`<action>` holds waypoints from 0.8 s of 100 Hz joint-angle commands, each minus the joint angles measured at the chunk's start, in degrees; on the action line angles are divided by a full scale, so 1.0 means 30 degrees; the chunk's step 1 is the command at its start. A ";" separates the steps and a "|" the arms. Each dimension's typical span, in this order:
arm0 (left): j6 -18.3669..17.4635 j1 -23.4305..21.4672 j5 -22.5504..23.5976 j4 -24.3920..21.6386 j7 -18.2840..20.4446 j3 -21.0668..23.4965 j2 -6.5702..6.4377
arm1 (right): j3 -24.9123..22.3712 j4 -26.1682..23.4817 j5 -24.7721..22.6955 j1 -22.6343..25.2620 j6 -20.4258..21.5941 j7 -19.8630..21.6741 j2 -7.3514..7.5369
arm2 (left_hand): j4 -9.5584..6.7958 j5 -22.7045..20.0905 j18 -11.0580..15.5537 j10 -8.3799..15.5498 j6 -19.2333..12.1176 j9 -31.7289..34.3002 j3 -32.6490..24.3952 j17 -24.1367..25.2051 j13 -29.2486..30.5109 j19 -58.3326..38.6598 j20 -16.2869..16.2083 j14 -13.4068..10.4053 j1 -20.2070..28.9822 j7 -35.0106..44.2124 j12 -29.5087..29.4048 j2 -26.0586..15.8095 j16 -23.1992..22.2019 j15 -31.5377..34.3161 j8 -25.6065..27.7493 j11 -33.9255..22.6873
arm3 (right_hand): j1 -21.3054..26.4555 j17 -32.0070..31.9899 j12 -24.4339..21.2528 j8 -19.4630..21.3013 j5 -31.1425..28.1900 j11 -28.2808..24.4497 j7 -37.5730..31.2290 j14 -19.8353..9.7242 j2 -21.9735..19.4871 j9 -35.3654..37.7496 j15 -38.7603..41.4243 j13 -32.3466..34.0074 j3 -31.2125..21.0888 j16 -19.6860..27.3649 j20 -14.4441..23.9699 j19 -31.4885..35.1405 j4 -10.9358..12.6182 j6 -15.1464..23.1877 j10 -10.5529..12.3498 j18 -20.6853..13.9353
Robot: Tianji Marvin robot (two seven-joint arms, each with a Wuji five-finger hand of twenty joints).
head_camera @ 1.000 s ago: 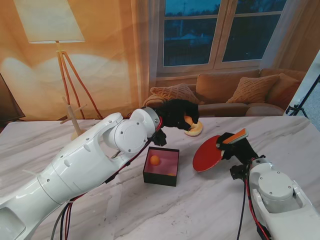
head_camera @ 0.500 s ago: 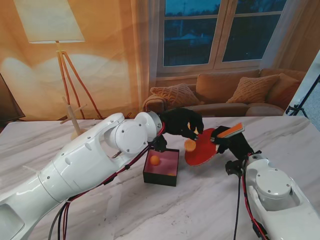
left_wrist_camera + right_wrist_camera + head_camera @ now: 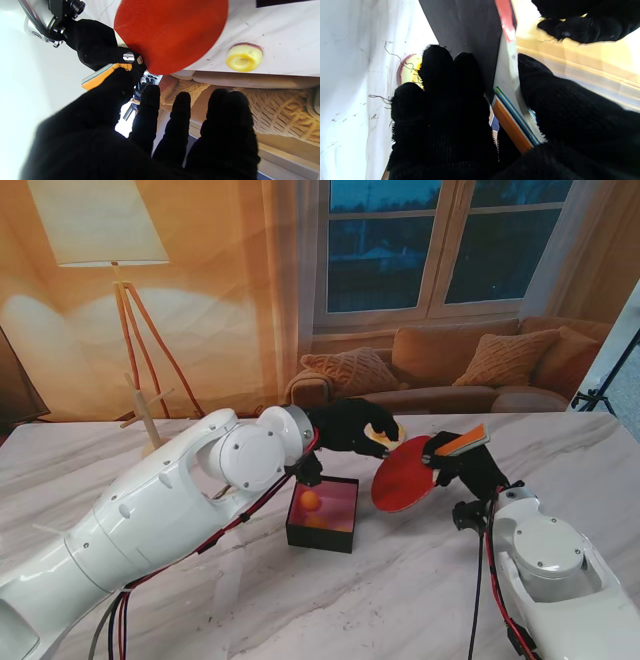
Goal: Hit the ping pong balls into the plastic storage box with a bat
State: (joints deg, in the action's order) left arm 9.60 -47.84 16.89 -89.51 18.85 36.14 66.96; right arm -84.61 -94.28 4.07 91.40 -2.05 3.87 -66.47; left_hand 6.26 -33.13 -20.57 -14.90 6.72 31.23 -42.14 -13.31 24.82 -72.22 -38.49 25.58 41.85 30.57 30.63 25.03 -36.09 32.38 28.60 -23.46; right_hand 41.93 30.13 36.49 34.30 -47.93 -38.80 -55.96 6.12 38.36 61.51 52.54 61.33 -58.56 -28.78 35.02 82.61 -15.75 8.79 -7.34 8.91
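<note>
The bat (image 3: 404, 474) fills the gap between left hand (image 3: 352, 425) and right hand (image 3: 462, 464); the box (image 3: 323, 512) blocks the middle (bare surface (image 3: 400, 600) nearer me).

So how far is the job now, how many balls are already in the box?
Done: two orange ping pong balls lie inside the black plastic storage box. In hand: the right hand grips the red bat, raised beside the left hand, which is empty. Left: I see no other ball; the yellow foam ring sits empty.
</note>
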 commanded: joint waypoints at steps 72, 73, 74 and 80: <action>0.0745 -0.6878 0.5583 -0.3106 0.2433 0.6946 -0.2413 | -0.0054 0.0765 -0.1202 -0.0290 -0.1358 0.0042 0.0011 | -0.0791 0.2375 0.0608 0.1010 0.0217 -0.4607 0.3213 0.5813 -0.4141 0.7936 0.1218 -0.1135 -0.0108 -0.4050 -0.2268 -0.1722 0.1552 -0.4974 -0.1102 0.3008 | 0.2068 -0.0080 0.0205 0.0042 -0.2098 -0.0153 -0.1052 -0.1004 -0.2264 -0.0016 -0.0096 -0.0573 -0.1492 0.0052 0.0204 -0.0006 0.0525 0.0366 0.1542 -0.0652; 0.0731 -0.6981 0.5668 -0.3143 0.2432 0.7047 -0.2423 | -0.0047 0.0789 -0.1210 -0.0309 -0.1386 0.0037 0.0009 | -0.0793 0.2391 0.0609 0.1011 0.0225 -0.4610 0.3224 0.5814 -0.4150 0.7938 0.1208 -0.1142 -0.0102 -0.4064 -0.2269 -0.1730 0.1553 -0.4984 -0.1105 0.3009 | 0.2066 -0.0080 0.0204 0.0036 -0.2100 -0.0153 -0.1048 -0.0999 -0.2263 -0.0017 -0.0096 -0.0572 -0.1483 0.0051 0.0204 -0.0006 0.0525 0.0365 0.1532 -0.0653; 0.0718 -0.7094 0.5753 -0.3183 0.2429 0.7155 -0.2432 | -0.0041 0.0813 -0.1218 -0.0328 -0.1416 0.0034 0.0007 | -0.0795 0.2389 0.0612 0.1011 0.0214 -0.4610 0.3238 0.5819 -0.4161 0.7944 0.1199 -0.1156 -0.0099 -0.4070 -0.2269 -0.1729 0.1556 -0.4997 -0.1105 0.3010 | 0.2062 -0.0080 0.0202 0.0028 -0.2103 -0.0153 -0.1044 -0.1002 -0.2265 -0.0016 -0.0095 -0.0568 -0.1469 0.0049 0.0203 -0.0007 0.0524 0.0364 0.1547 -0.0654; 0.0727 -0.7748 0.6177 -0.3418 0.2374 0.7764 -0.2474 | -0.0006 0.0956 -0.1248 -0.0442 -0.1582 0.0022 -0.0004 | -0.0821 0.2400 0.0658 0.1028 0.0205 -0.4598 0.3262 0.5887 -0.4185 0.8022 0.1154 -0.1187 0.0012 -0.4141 -0.2281 -0.1667 0.1566 -0.5072 -0.1116 0.3028 | 0.2079 -0.0123 0.0184 -0.0063 -0.2026 -0.0131 -0.0947 -0.1001 -0.2350 -0.0065 -0.0118 -0.0614 -0.1411 0.0042 0.0197 -0.0028 0.0537 0.0342 0.1523 -0.0666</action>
State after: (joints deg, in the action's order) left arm 11.66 -69.50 35.48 -99.38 25.52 58.65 60.50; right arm -84.72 -91.96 0.41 90.51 -5.97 3.35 -66.32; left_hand 5.25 -27.88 -19.62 -12.72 6.96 19.12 -33.31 2.80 15.37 -49.31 -34.01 23.50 41.87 18.97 24.70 21.41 -31.85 17.90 25.87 -15.46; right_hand 41.93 30.13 36.49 34.13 -47.95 -38.80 -55.85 6.12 38.36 61.49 52.54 61.33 -58.55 -28.78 35.02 82.61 -15.75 8.77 -7.35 8.91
